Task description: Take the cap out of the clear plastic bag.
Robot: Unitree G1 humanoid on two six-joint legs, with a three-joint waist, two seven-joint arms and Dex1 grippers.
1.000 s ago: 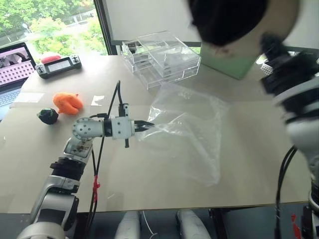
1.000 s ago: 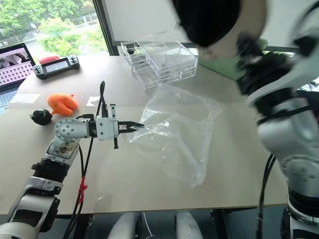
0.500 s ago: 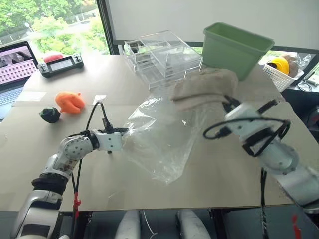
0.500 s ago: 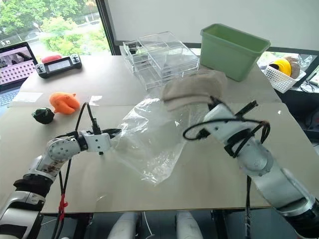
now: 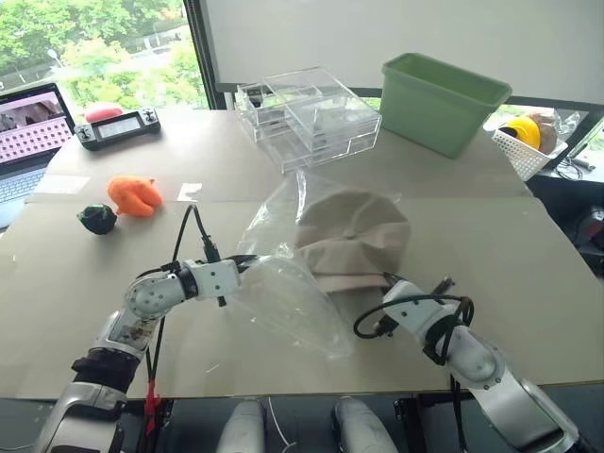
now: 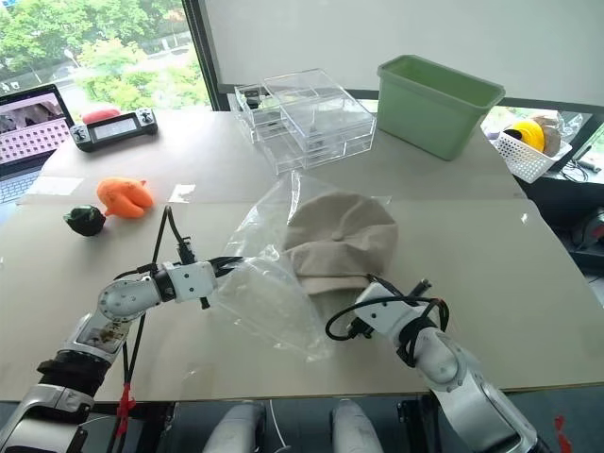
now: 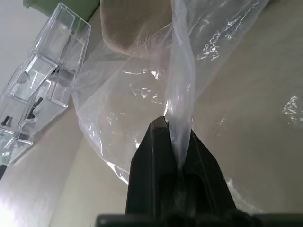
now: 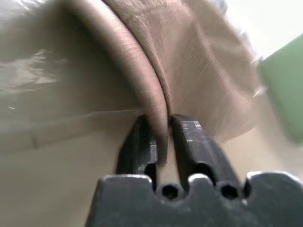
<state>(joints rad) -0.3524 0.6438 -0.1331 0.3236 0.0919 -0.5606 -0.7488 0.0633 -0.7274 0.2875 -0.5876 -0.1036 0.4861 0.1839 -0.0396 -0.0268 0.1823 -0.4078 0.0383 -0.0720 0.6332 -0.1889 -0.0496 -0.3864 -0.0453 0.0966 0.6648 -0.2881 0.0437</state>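
The beige cap [image 5: 351, 236] lies crown-up on the table, its button showing. My right gripper [image 8: 161, 125] is at the cap's near edge, shut on its brim [image 8: 142, 90], which runs between the two fingers. The clear plastic bag [image 5: 288, 304] lies crumpled to the cap's left and front, with some film rising behind the cap [image 6: 274, 203]. My left gripper [image 7: 177, 131] is shut on a gathered fold of the bag [image 7: 182, 90], low over the table at the bag's left end [image 5: 247, 264]. Whether the cap's left edge is under film, I cannot tell.
Clear acrylic drawer boxes [image 5: 307, 113] and a green bin [image 5: 444, 90] stand at the back. An orange toy [image 5: 132, 193] and a dark lump [image 5: 94, 219] lie at the left, a controller [image 5: 118, 123] and laptop [image 5: 33, 123] beyond. A white basket [image 5: 524, 142] is at the far right.
My right arm has swung down from high up, bringing the cap onto the table. My left gripper has sunk with the bag, which now lies collapsed beside the cap.
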